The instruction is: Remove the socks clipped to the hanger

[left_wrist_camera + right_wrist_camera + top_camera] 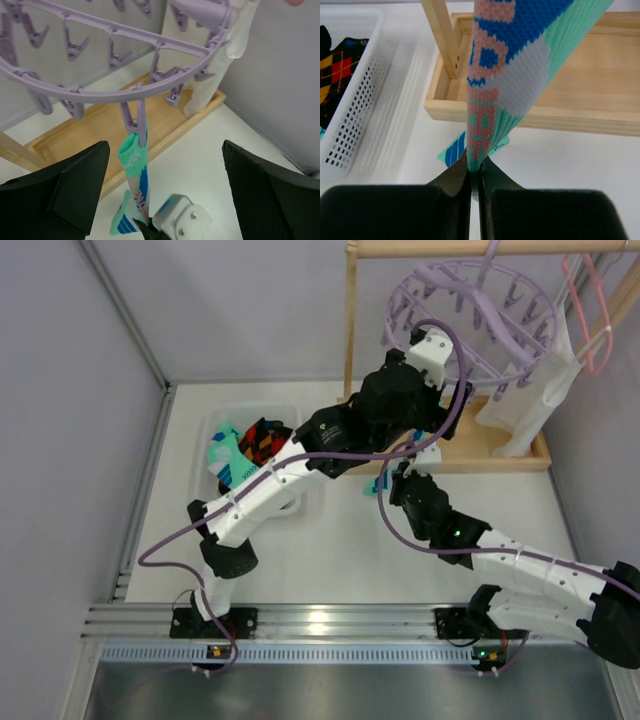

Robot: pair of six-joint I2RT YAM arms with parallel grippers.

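One teal sock (134, 167) hangs from a peg (136, 120) on the hanger (95, 95). The right gripper (474, 167) is pinched tight on its lower end. The left gripper (165, 150) gapes wide before the peg. Unclipping in hand. Next, probably: a steady downward tug, or the peg squeezed apart.

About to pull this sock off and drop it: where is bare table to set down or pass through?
Bare table runs between the basket and the right arm, on the near side of the tray; a narrow strip also lies left of the basket. Crowded under the hanger, where left gripper, right gripper and sock meet.
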